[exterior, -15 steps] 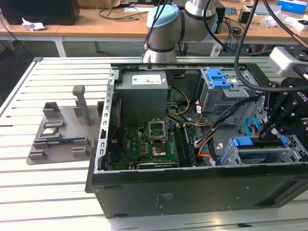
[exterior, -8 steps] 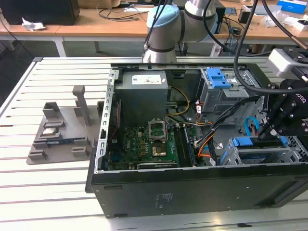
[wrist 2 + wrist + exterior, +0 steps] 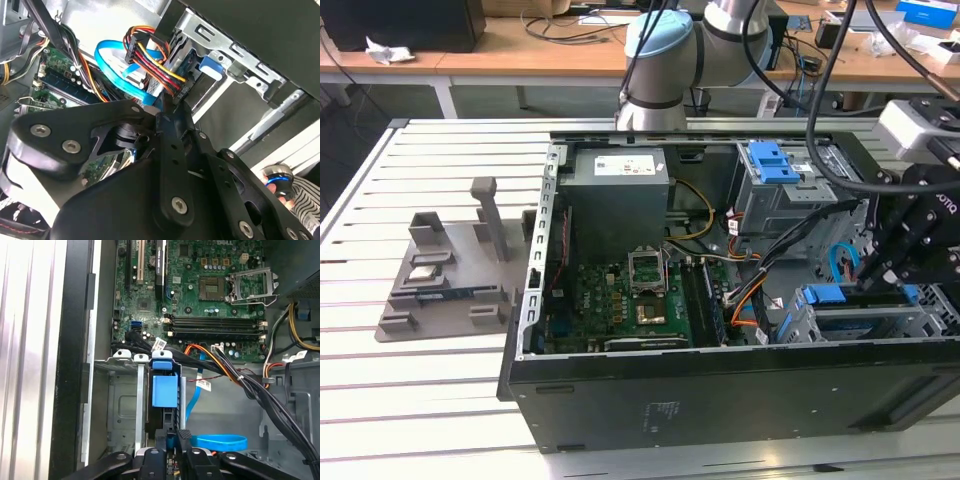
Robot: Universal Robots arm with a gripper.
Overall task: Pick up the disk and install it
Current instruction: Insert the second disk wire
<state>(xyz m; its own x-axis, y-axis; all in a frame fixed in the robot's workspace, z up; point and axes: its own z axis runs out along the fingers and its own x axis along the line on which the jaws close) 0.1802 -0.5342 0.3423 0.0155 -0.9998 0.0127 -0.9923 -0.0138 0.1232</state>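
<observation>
— Looking into the big black metal computer case (image 3: 620,400), what is inside?
— A flat green bumpy board (image 3: 200,290), with bundles of coloured wires (image 3: 235,372) beside it.
— Where is the flat disk with its smooth blue plastic frame (image 3: 164,390)?
— On its edge in a slot of the grey metal cage (image 3: 120,405), with walls close on both sides.
— And the black gripper (image 3: 175,436)?
— Right at the disk's end. I cannot tell if it is open or closed.

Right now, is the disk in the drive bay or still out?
In, at least partly. In the first wrist view the blue plastic carrier frame stands on edge in a slot of the grey metal drive cage. Fully seated: cannot tell.
</observation>
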